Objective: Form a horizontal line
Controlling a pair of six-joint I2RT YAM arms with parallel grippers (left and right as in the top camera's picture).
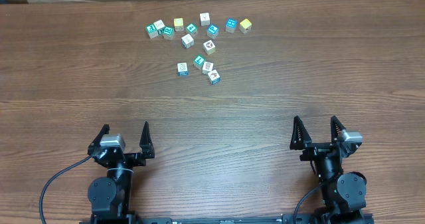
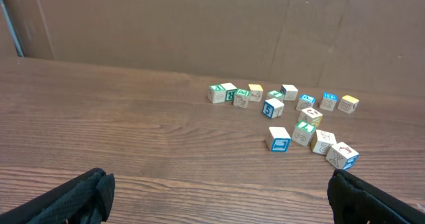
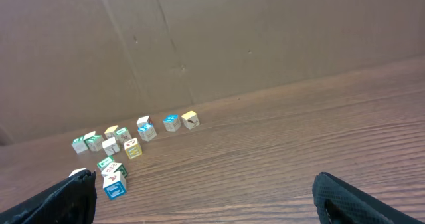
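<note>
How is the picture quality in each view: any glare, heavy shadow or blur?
Overhead: even light, no glare on the table, cubes sharp but tiny. Left wrist: cubes clear, left fingers dark and blurred. Right wrist: dimmer, cubes softer, right fingers blurred too.

Overhead view: straight down from high up on the brown wooden table (image 1: 265, 117), small painted wooden cubes (image 1: 209, 46) far off at upper middle of the frame. Left wrist view: low over the tabletop, facing the brown cardboard wall (image 2: 199, 24), same cubes right of centre. Right wrist view: low too, same cubes at lower left.
</note>
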